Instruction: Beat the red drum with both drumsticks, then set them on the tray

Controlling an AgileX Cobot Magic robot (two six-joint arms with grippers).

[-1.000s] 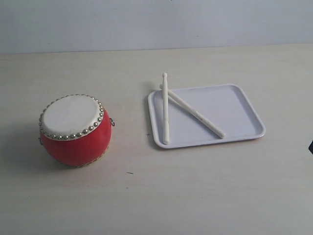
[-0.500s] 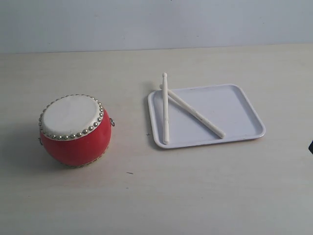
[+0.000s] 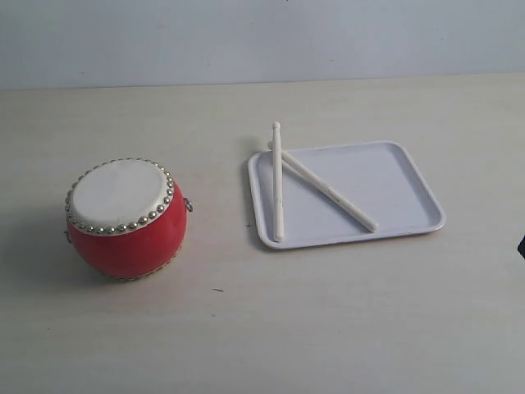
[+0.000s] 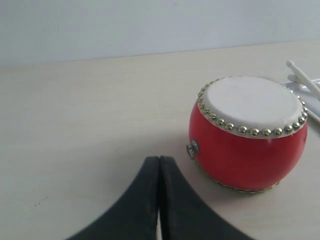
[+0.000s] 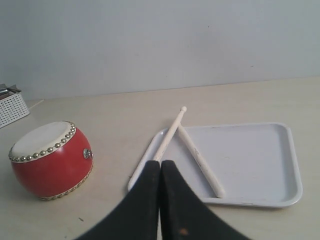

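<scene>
The red drum (image 3: 125, 216) with its off-white studded skin stands on the table at the left. To its right lies the white tray (image 3: 402, 185), holding both cream drumsticks: one (image 3: 277, 182) lies along the tray's left side with its tip over the far rim, the other (image 3: 328, 190) runs diagonally across the tray. They cross near their far ends. My left gripper (image 4: 159, 160) is shut and empty, short of the drum (image 4: 248, 132). My right gripper (image 5: 160, 163) is shut and empty, back from the tray (image 5: 260, 160) and the sticks (image 5: 199, 158). Neither gripper shows clearly in the exterior view.
A white perforated basket (image 5: 11, 107) stands at the far edge of the right wrist view, beyond the drum (image 5: 49, 159). A dark sliver (image 3: 522, 245) shows at the right edge of the exterior view. A pale wall backs the beige table (image 3: 262, 328).
</scene>
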